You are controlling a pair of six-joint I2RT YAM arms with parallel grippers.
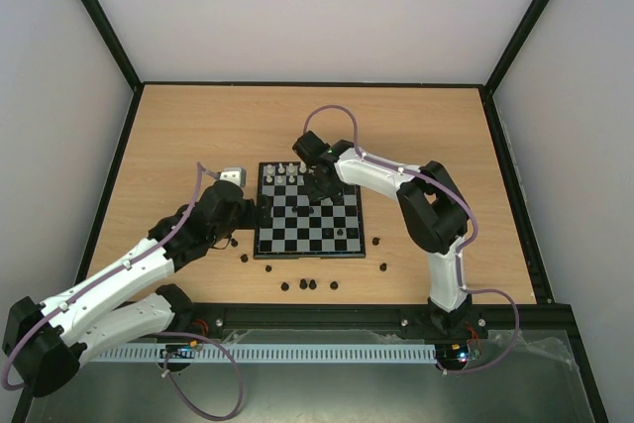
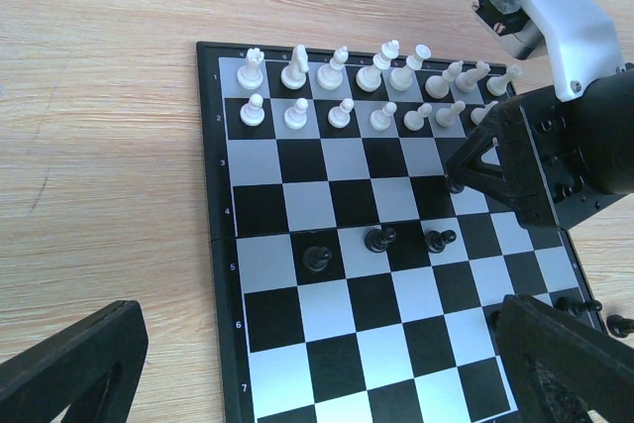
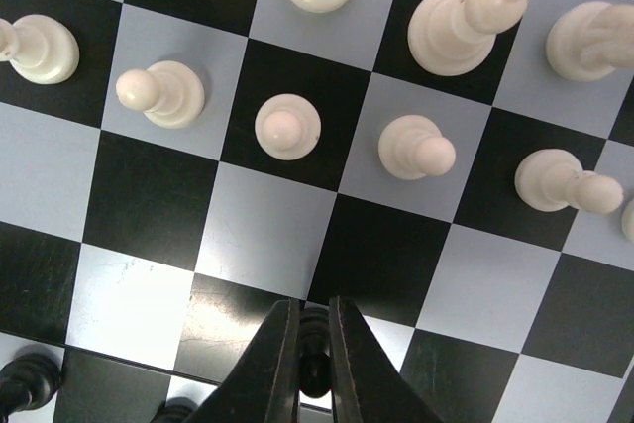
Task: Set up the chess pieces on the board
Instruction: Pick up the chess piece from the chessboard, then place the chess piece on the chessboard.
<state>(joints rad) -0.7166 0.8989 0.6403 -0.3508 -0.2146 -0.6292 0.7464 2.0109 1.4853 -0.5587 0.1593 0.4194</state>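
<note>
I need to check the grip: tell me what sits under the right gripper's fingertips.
A black chess piece sits pinched between the closed fingers of the right gripper, over the board. The fingers hide its base and the square beneath it.

The board (image 2: 342, 160) is a glossy check of black and pale grey-white squares inside a thin dark frame that bears small white letters and numbers. Cream-white chess pieces (image 2: 297, 71) line the board's far edge; black chess pieces (image 2: 316, 260) stand nearer its middle, and others just as black (image 1: 309, 284) lie by the near edge of the worktop (image 1: 178, 146), which is light wood with a fine grain and a black border. The black piece (image 3: 314, 354) between the fingers (image 3: 263, 378) of the right gripper (image 3: 315, 314) matches their matt black. The left arm (image 1: 119, 289) and the right arm (image 1: 376, 173) are white with black joints, and each carries a lilac cable (image 1: 332, 111).
</note>
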